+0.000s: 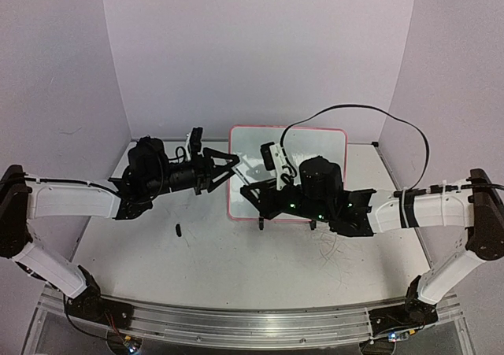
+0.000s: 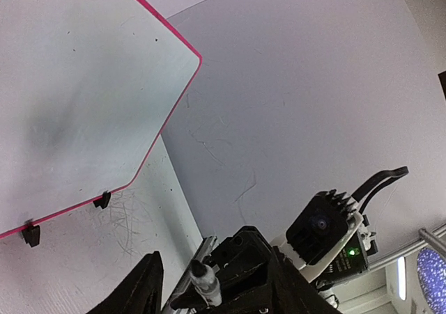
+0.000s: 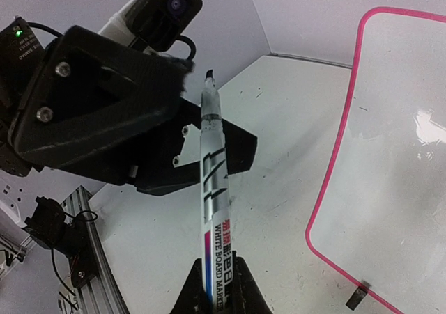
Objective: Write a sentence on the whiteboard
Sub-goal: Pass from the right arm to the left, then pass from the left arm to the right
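Right gripper (image 3: 217,286) is closed on the lower barrel of a whiteboard marker (image 3: 212,189). The dark chisel tip is bare and points up and away, close to the left gripper (image 1: 228,171). The left gripper's fingers are spread wide with the marker's tip end between them.

Judgement: writing has not begun, and the step in hand is closing the left gripper on the marker's tip end. To write well after that:
- Back the left gripper off first, because it crowds the tip.
- Swing the marker right, over the pink frame, and tilt the tip down onto the surface.
- Start near the board's far-left corner so a whole line fits.
- Press lightly, since a board on small feet may slide. The free gripper could pin the frame.

The whiteboard (image 1: 319,144) sits mid-table toward the back wall, partly under the right arm. Its face is glossy white inside a thin pink frame with rounded corners. There is no lettering on it, only faint grey smudging. Two black clip feet (image 2: 102,200) sit on its near edge. I cannot tell whether it is flat or tilted.
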Available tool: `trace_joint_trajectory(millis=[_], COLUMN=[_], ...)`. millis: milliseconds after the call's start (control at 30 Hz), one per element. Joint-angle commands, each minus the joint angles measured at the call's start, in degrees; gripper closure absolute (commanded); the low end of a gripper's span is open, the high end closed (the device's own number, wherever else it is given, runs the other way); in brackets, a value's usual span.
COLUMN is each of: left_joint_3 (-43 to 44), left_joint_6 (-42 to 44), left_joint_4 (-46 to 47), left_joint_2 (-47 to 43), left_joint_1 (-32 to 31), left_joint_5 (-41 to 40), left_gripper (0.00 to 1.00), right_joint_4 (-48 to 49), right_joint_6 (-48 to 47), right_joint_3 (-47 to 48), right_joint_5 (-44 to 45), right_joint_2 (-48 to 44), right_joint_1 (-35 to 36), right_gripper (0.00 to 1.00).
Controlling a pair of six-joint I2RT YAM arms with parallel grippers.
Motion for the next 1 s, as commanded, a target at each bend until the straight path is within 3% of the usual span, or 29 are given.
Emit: trace_joint_trajectory(millis=[0, 267, 333, 400, 500, 567, 733, 767, 867, 967], left_joint_3=[2.41, 3.31, 3.74, 4.25, 4.36, 4.19, 4.22, 4.03, 3.48, 3.19], left_joint_6=[-2.61, -2.78, -3.04, -3.23, -3.78, -4.56, -9.90, -11.23, -15.42, -17.65], left_joint_4=[4.54, 5.54, 6.02, 7.01, 9.41, 11.73, 19.60, 21.57, 27.15, 30.15], left_joint_2=[2.16, 2.70, 2.57, 2.33, 1.81, 1.77, 4.07, 4.90, 7.19, 9.02], left_joint_1=[-0.25, -0.25, -0.24, -0.19, -0.25, -0.20, -0.17, -0.21, -0.25, -0.25], left_joint_5=[1.14, -0.65, -1.84, -2.94, -5.29, -6.64, -7.52, -7.53, -7.88, -8.33], left_gripper=[0.56, 0.95, 1.00, 1.00, 1.00, 1.00, 1.00, 1.00, 1.00, 1.00], right_joint_4=[2.32, 2.25, 2.18, 2.23, 2.27, 5.70, 18.74, 20.44, 24.74, 28.08], right_joint_6=[-1.41, -0.85, -0.48, 1.35, 9.81, 16.82, 26.39, 27.15, 28.00, 28.56], right_joint_3=[1.05, 0.91, 0.54, 0.20, -0.77, -2.15, -3.42, -3.36, -2.78, -1.46], right_joint_5=[-0.47, 3.06, 4.03, 5.29, 7.49, 5.40, -3.54, -4.21, -7.34, -7.71], right_joint_2=[-1.60, -2.70, -3.33, -4.44, -6.57, -7.50, -5.43, -4.90, -3.01, -0.60], right_joint_1=[0.13, 0.15, 0.14, 0.03, -1.03, -2.48, -4.24, -4.45, -5.39, -5.47], right_gripper=[1.00, 0.97, 0.80, 0.44, 0.10, 0.02, 0.02, 0.05, 0.25, 0.32])
